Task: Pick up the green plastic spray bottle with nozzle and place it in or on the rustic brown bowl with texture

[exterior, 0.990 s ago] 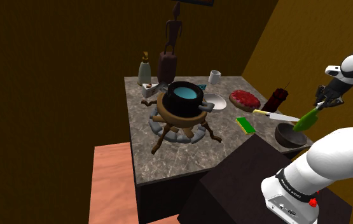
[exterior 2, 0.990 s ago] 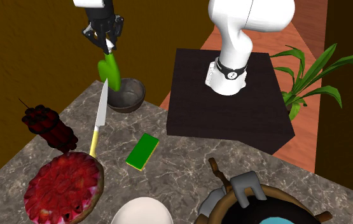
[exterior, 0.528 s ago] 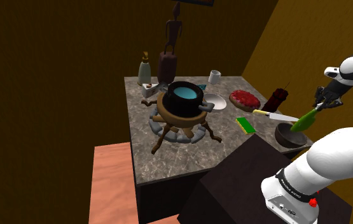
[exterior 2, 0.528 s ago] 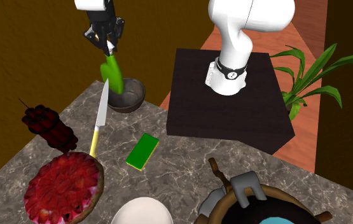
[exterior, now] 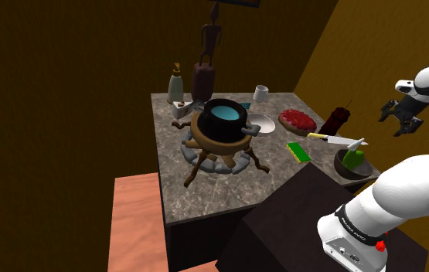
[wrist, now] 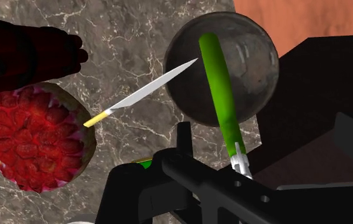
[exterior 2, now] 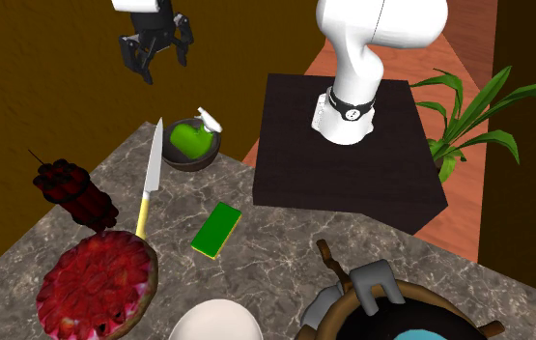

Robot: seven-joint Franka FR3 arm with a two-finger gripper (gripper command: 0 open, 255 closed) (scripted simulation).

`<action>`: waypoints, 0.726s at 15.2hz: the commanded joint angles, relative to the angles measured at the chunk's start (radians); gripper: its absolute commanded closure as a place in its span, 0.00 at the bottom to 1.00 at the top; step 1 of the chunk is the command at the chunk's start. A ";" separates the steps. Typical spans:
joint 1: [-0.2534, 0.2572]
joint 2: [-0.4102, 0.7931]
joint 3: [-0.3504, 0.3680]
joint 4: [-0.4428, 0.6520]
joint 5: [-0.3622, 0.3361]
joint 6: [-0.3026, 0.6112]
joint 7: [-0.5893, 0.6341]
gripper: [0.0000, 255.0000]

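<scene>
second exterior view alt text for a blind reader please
A green spray bottle lies in a dark bowl at the corner of a marble table, with the arm's black jaws open above it. A knife, a green sponge and a red berry tart lie nearer the camera.

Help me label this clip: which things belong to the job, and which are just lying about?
Job: green spray bottle, lying in the dark bowl; open jaws above.
Lying about: knife, green block, red tart, dark red bundle, black pot.
</scene>
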 commanded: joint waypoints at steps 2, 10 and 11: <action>-0.026 -0.045 0.072 0.042 0.019 -0.098 -0.001 0.00; -0.031 -0.056 0.091 0.058 0.026 -0.126 -0.003 0.00; -0.031 -0.056 0.091 0.057 0.026 -0.126 -0.003 0.00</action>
